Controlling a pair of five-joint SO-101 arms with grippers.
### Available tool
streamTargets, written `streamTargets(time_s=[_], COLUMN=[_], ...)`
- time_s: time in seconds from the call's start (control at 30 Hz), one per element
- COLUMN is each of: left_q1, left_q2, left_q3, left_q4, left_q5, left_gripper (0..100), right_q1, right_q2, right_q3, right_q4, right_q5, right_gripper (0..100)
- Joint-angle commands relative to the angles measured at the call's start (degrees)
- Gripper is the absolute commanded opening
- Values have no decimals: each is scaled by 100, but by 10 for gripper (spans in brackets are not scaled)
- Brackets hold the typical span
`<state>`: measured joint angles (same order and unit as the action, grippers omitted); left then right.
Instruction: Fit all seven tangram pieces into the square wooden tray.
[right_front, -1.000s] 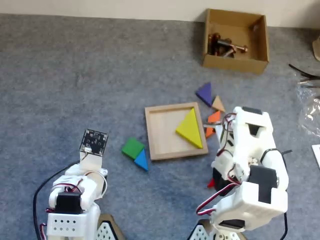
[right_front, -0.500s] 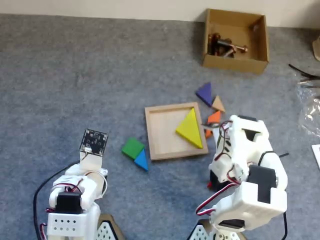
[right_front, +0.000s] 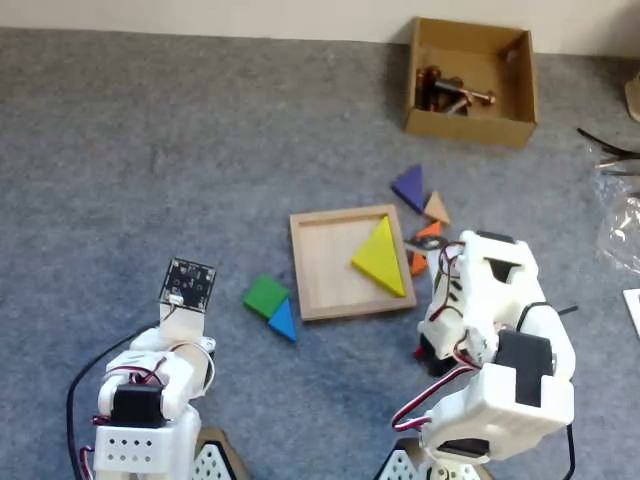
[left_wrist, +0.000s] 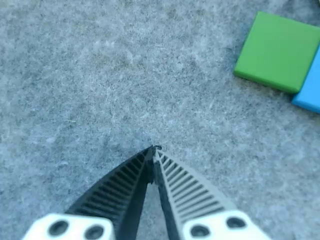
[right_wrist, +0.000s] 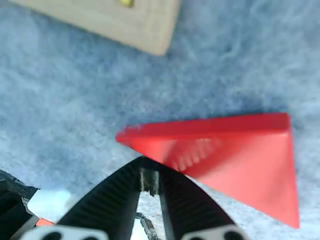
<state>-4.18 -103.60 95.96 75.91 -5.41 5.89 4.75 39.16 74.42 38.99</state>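
The square wooden tray lies mid-table with a yellow triangle inside, against its right side. A green square and a blue triangle rest on the carpet left of it. Purple, tan and orange pieces lie at its right. My right gripper is shut, low over the carpet, its tips at the edge of a red triangle, a corner of which shows under the right arm. My left gripper is shut on nothing; the green square lies ahead of it.
A cardboard box holding metal parts stands at the back right. Cables and a plastic bag lie at the right edge. The tray's corner sits just beyond the red triangle. Bare grey carpet spreads across the left and back.
The right arm has lowered toward the carpet by the red triangle. The red triangle's corner has shifted slightly toward the tray. The left arm has not moved.
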Motion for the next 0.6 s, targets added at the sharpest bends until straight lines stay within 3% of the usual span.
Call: streamTargets(time_s=[0.0,0.23,0.57], left_q1=[136,136,136], left_q2=[-31,-31,-31], left_q3=[119,119,119], left_q4=[18,18,18], left_q5=[44,44,44], left_gripper=[5,5,5], right_q1=[-84,-92,-435], right_q2=[-136,-127,-127], right_q3=[-92,-611,-936], right_q4=[-171,-171,-303], right_q5=[-70,-510,-554], right_gripper=[5,5,5])
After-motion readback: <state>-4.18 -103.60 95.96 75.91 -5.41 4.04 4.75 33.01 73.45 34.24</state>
